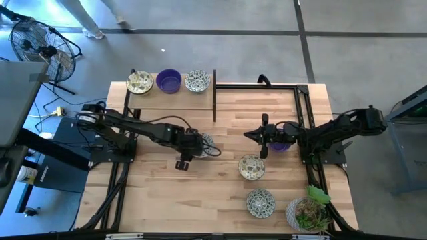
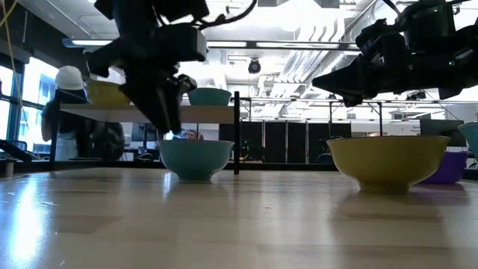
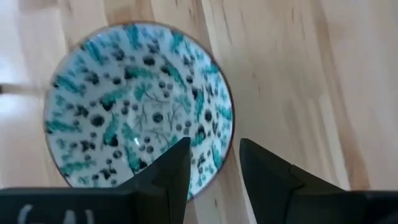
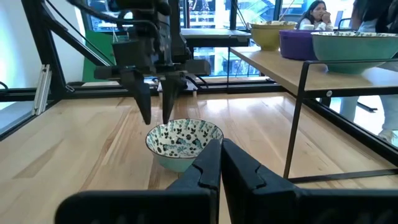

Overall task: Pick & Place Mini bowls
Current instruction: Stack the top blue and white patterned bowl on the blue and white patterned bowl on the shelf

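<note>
**A:** Where is the left pincer (image 1: pixel 200 148)?

**B:** Near the middle of the wooden surface (image 1: pixel 220 200), above a floral mini bowl (image 3: pixel 138 109). Its fingers (image 3: pixel 166 169) are parted with a narrow gap, one on each side of the bowl's rim. They don't look clamped on it, though the wrist view is too close to be sure of contact.

**A:** And the right pincer (image 1: pixel 249 135)?

**B:** It hangs over the right half of the surface, pointing toward the left arm. Its fingers (image 4: pixel 208 163) lie almost together with nothing between them. A purple mini bowl (image 1: pixel 280 145) sits just under that arm.

**A:** The other bowls?

**B:** Three sit in a row on the raised shelf (image 1: pixel 173 101) at the back left: a yellowish bowl (image 1: pixel 139 82), a purple bowl (image 1: pixel 169 81) and a patterned bowl (image 1: pixel 197 81). Two more patterned ones stand on the surface right of centre, one nearer the arms (image 1: pixel 251 167) and one toward the front edge (image 1: pixel 260 203), close to a potted plant (image 1: pixel 309 211) at the front right corner.

**A:** Any writing to read?

**B:** Only some pale marks on the left pincer's body in its wrist view, which can't be made out.
</note>
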